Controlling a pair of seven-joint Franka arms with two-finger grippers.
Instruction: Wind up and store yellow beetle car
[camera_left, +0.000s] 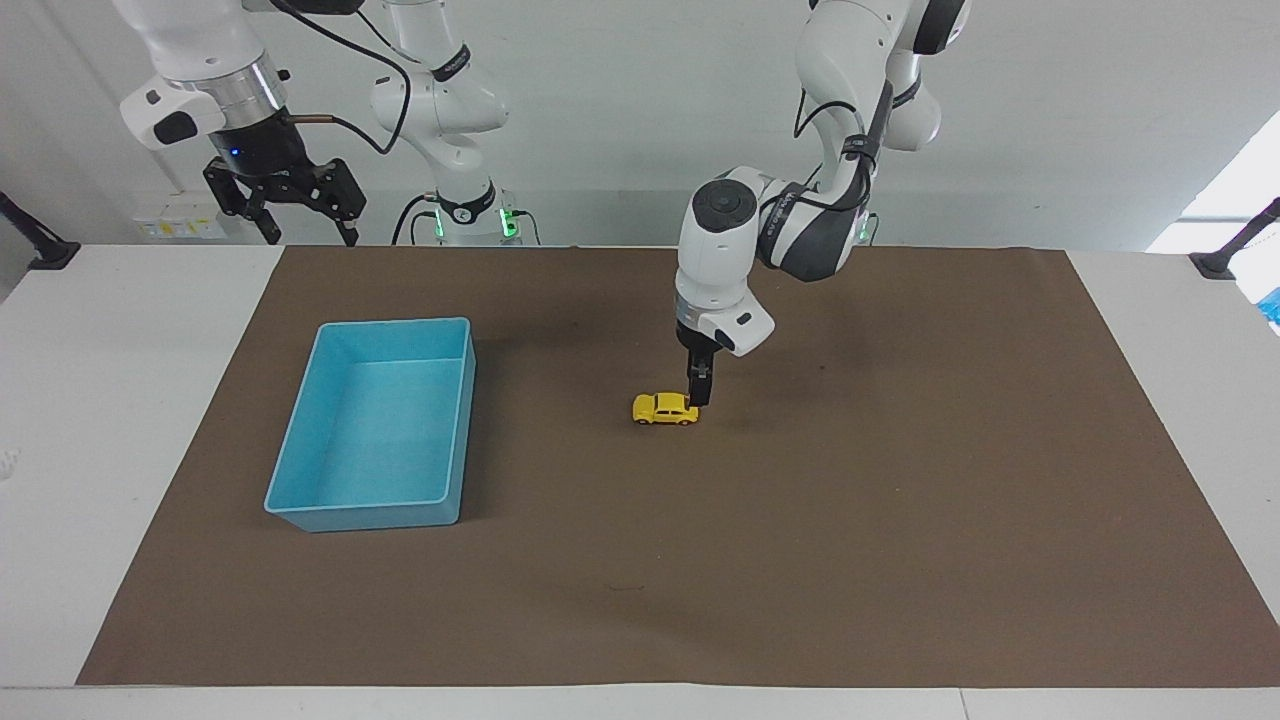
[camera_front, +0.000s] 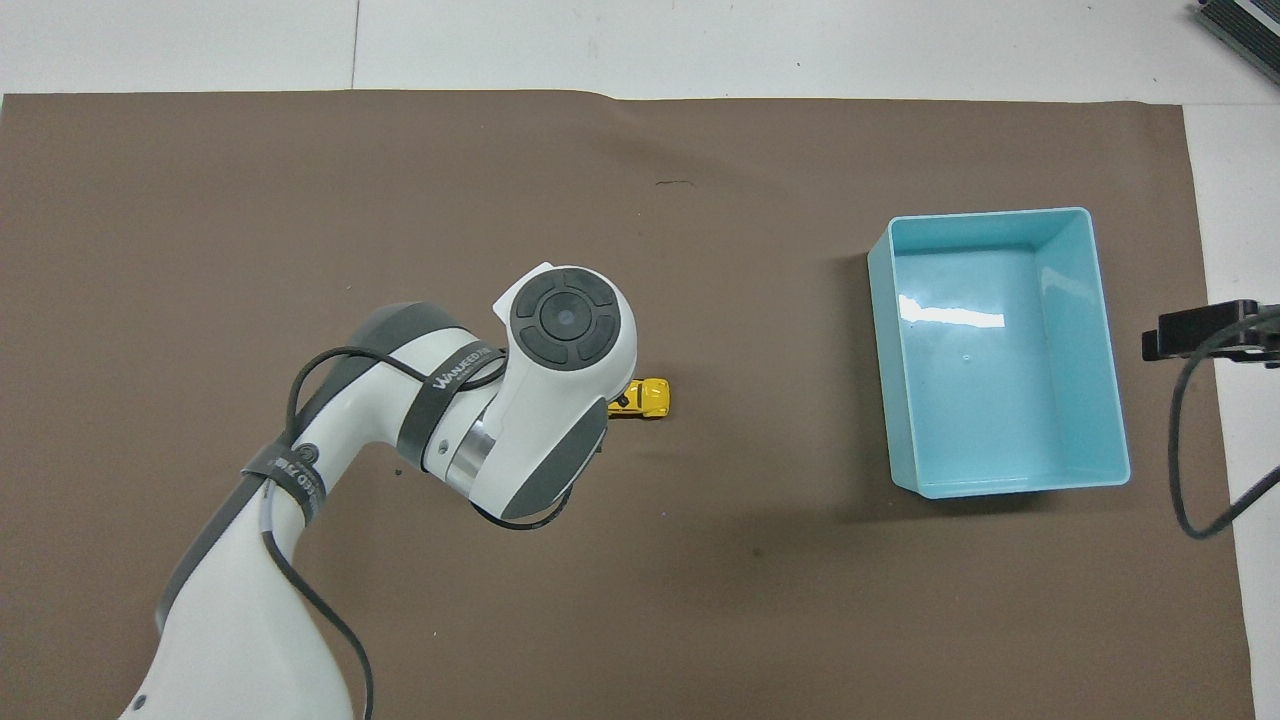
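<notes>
The light blue bin (camera_left: 375, 430) sits toward the right arm's end of the brown mat (camera_left: 900, 520) with nothing in it. The yellow beetle car (camera_left: 663, 409) is on the mat mid-table, well apart from the bin. The left gripper (camera_left: 697, 398) is above the car's end, jaws wide, not gripping it as far as I can tell. The right gripper (camera_left: 285, 208) waits up high, open, holding nothing.

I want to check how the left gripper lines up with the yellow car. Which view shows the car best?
The facing view: the yellow beetle car shows whole on the brown mat, the left gripper above the end toward the left arm. In the overhead view, the left arm hides one end of it; most of it shows.
</notes>
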